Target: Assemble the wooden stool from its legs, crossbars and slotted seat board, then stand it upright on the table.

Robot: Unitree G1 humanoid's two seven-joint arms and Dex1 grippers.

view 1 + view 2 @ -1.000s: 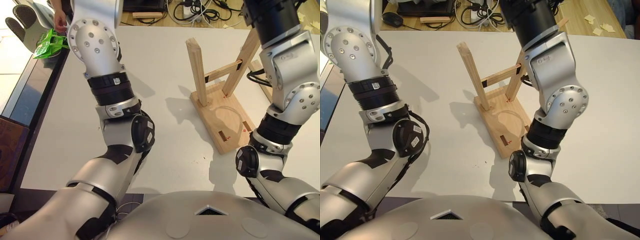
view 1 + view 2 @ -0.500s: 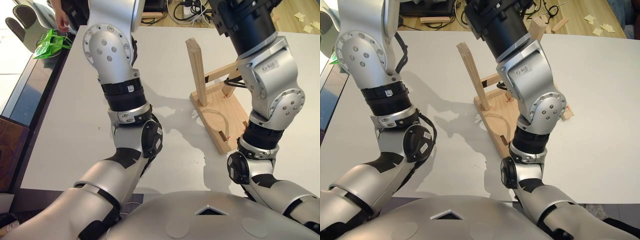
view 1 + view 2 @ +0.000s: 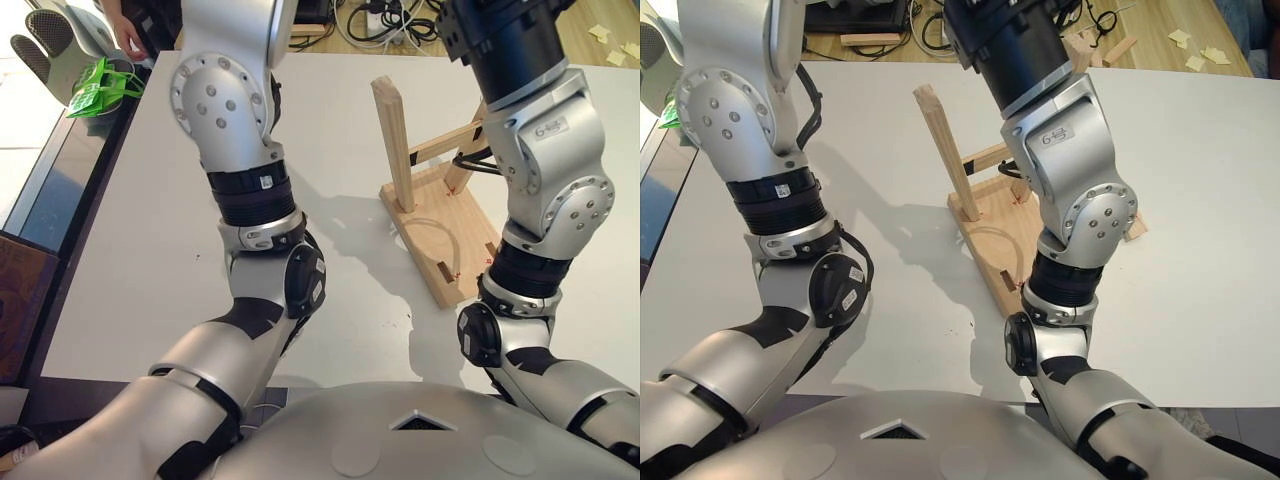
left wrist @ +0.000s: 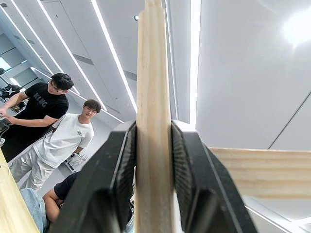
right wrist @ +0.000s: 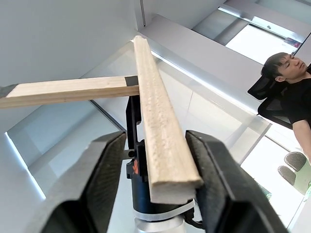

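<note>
The slotted seat board lies flat on the white table. One wooden leg stands upright in it, and a crossbar runs from that leg to a second leg hidden behind my right arm. Both arms rise out of the top of the eye views. My left gripper is shut on another wooden leg, which has a crossbar joined to it. My right gripper is shut on a wooden leg that also carries a crossbar.
A loose wooden piece lies beside the seat board on its right. A green bag hangs off the table's far left corner. Cables and wood scraps lie beyond the far edge. Bare table spreads left of the board.
Both arms have swung inward and upward over the last second. My right arm now covers the stool's second leg, which showed one second ago. The seat board has not moved.
</note>
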